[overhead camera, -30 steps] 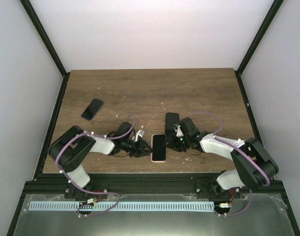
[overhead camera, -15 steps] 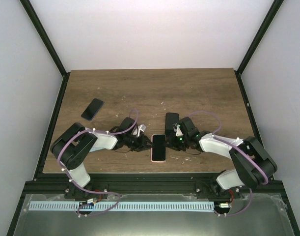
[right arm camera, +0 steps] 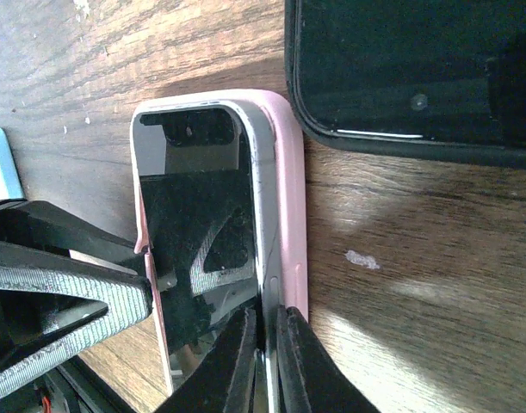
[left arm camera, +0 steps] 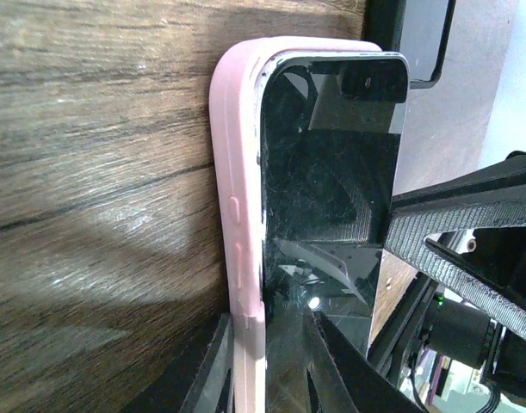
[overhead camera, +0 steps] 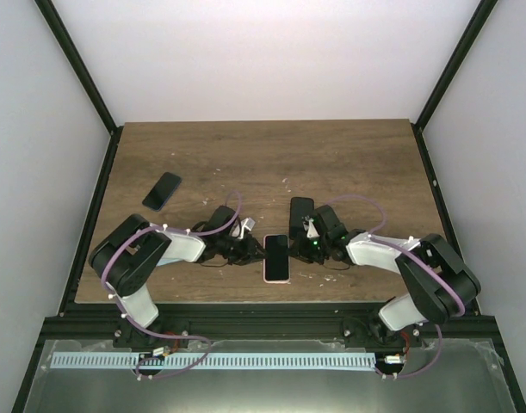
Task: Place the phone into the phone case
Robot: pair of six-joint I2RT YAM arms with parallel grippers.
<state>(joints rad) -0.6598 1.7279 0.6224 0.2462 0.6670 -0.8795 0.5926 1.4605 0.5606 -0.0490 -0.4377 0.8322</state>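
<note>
The phone [overhead camera: 277, 250], black glass up, lies in the pink phone case [overhead camera: 276, 280] near the table's front edge. My left gripper [overhead camera: 256, 251] comes in from the left. In the left wrist view one finger sits outside the case [left arm camera: 232, 172] wall and the other rests on the phone [left arm camera: 331, 172] glass, so that gripper [left arm camera: 263, 379] is partly open around that edge. My right gripper [overhead camera: 298, 249] comes in from the right. Its jaws [right arm camera: 264, 370] pinch the phone [right arm camera: 198, 215] along its silver side edge, just inside the pink case [right arm camera: 290, 198] wall.
A dark second phone [overhead camera: 300, 211] lies just beyond the right gripper, close to the pink case's far end [right arm camera: 417, 69]. Another black phone [overhead camera: 162, 190] lies at the far left of the wooden table [overhead camera: 271, 155]. White specks dot the wood.
The right gripper has shut onto the phone's right edge. The left gripper slid up along the case's left edge and narrowed. Phone and case shifted slightly left.
</note>
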